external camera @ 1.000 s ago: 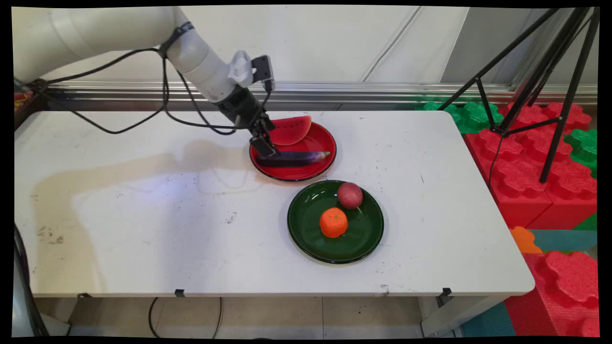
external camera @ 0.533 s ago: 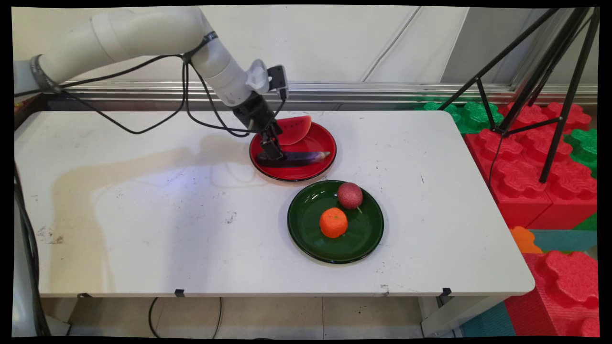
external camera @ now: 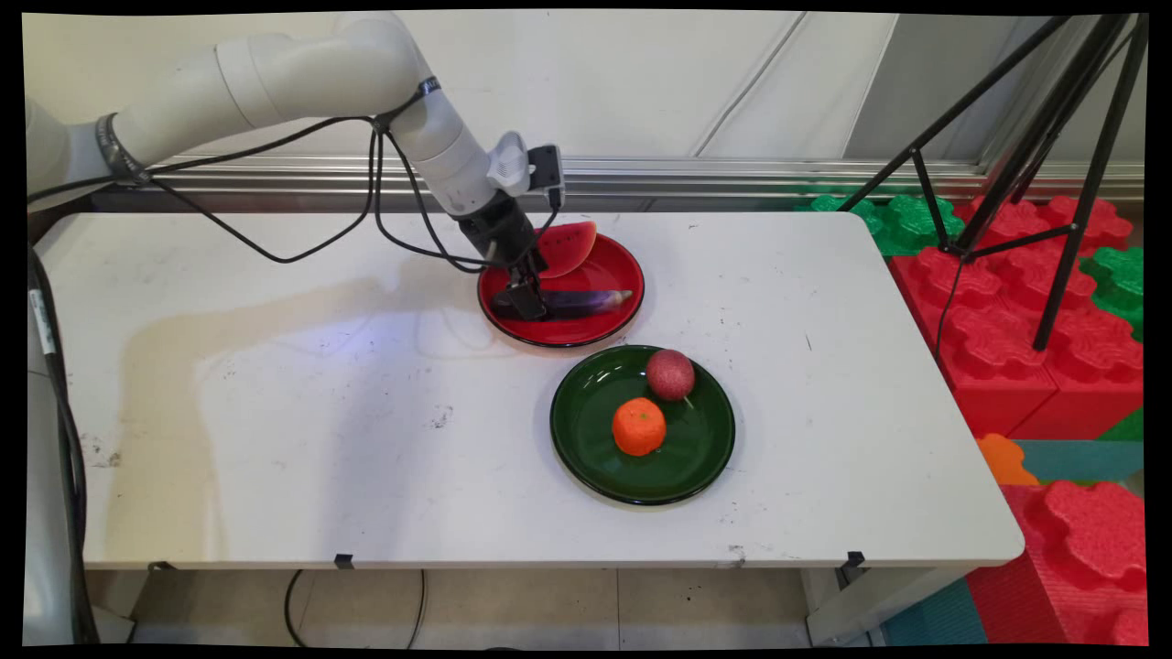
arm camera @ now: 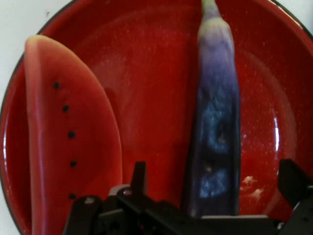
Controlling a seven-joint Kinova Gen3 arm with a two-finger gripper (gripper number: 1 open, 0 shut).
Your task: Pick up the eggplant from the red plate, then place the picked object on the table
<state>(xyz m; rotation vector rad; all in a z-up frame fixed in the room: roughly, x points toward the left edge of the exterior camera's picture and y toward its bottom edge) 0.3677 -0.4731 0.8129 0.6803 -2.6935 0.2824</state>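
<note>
The black two-finger gripper [external camera: 528, 302] is down inside the shallow glossy red round plate [external camera: 615, 268] at the far middle of the white table [external camera: 275, 412], set over the left end of the long, slim purple toy eggplant [external camera: 586, 299]. In the hand view the gripper's two fingers [arm camera: 140, 177] stand apart, one on each side of the eggplant [arm camera: 217, 122], with red plate showing between each finger and the fruit's skin; so the gripper is open and grips nothing, though whether a fingertip already brushes the eggplant I cannot tell.

The relation that counts is this: the eggplant's long axis runs straight away from the gripper, from between the fingers toward its pale stem tip at the far rim, so the fingers straddle it across its narrow width. In the main view that axis lies left to right across the plate, stem end to the right.

A red wedge of toy watermelon with black seeds [external camera: 563, 247] lies on the same plate, apart from the eggplant. Nearer the camera, a dark green round plate [external camera: 586, 439] holds a small orange toy tangerine [external camera: 638, 426] and a dark red round fruit [external camera: 670, 374].
</note>
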